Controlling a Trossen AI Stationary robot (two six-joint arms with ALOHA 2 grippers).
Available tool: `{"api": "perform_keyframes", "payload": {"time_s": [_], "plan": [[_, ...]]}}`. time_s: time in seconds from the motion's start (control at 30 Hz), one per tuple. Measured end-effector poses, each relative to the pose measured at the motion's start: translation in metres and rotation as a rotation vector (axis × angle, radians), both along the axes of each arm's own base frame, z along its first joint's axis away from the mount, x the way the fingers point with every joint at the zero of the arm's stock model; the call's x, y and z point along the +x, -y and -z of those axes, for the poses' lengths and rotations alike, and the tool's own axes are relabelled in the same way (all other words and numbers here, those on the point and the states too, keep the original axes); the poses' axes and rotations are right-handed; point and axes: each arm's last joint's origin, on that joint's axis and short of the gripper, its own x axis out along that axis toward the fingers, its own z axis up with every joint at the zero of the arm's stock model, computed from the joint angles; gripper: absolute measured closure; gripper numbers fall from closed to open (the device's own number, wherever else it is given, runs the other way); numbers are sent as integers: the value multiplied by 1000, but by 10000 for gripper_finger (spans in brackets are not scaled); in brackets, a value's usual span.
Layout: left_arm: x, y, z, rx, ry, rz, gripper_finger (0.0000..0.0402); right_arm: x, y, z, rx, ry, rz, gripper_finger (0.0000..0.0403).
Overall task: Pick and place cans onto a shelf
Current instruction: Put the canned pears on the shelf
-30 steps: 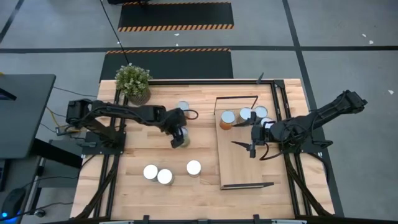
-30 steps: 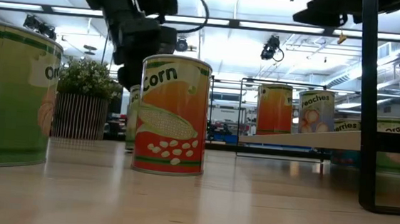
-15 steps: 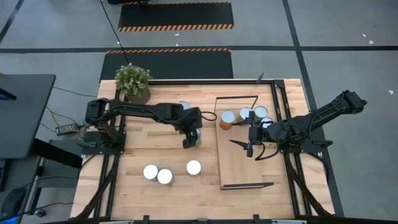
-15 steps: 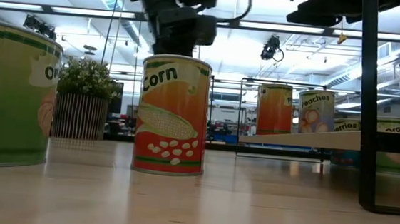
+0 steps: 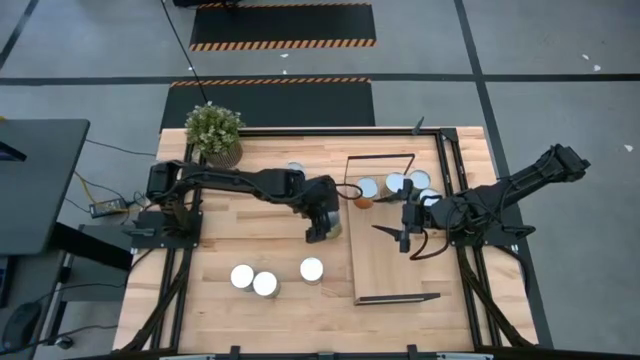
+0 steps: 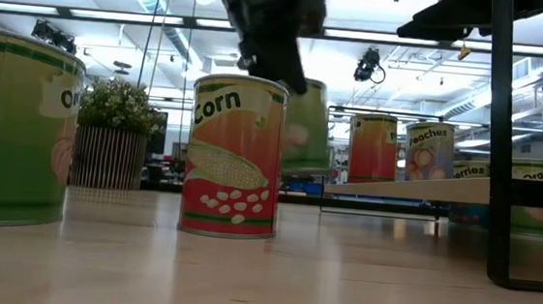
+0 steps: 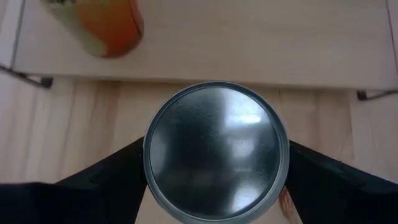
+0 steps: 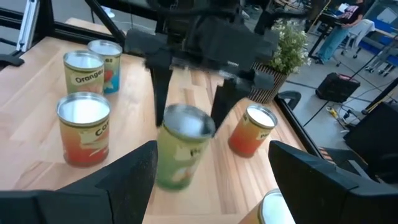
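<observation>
While the left gripper (image 5: pixel 322 225) clamps its two dark fingers (image 7: pixel 106 180) against opposite sides of a green-labelled can (image 7: pixel 216 159), we see that can held clear of the tabletop (image 5: pixel 240 235), just beside the near long edge of the shelf (image 5: pixel 385 265). In the low view the carried can (image 6: pixel 304 127) hangs in the air behind the "Corn" can (image 6: pixel 234 157), with the left gripper (image 6: pixel 271 31) above it. From the right wrist view we see the same can (image 8: pixel 180 147) between the left arm's dark fingers, which come down on either side of it.

Beyond the grip, three cans stand on the tabletop nearer the front edge: two touching each other (image 5: pixel 242 276) (image 5: pixel 265 284) and one a little apart (image 5: pixel 312 269). Another can (image 5: pixel 294 172) sits behind the left arm, near the potted plant (image 5: pixel 214 133) at the table's back corner.

On the shelf we count two cans at its far end: an orange one (image 5: pixel 366 190) nearest the left arm, then another (image 5: pixel 396 183) (image 5: pixel 419 180) close beside it.

The right gripper (image 5: pixel 403 233) hovers over the middle of the shelf with its fingers spread and nothing between them; in its own wrist view the two dark fingers (image 8: pixel 124 177) stand well apart.
</observation>
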Motion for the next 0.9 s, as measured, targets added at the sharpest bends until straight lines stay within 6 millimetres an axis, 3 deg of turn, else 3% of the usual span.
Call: {"api": "perform_keyframes", "payload": {"time_s": [0.23,0.4,0.9], "plan": [[11,28,5,52,78,-2,74,-15,-3,-2,3,-16,37,89],[15,28,-4,52,112,-32,74,-25,-6,-7,26,17,27,89],[87,26,-12,120,36,90,74,-27,-6,-7,21,13,40,89]]}}
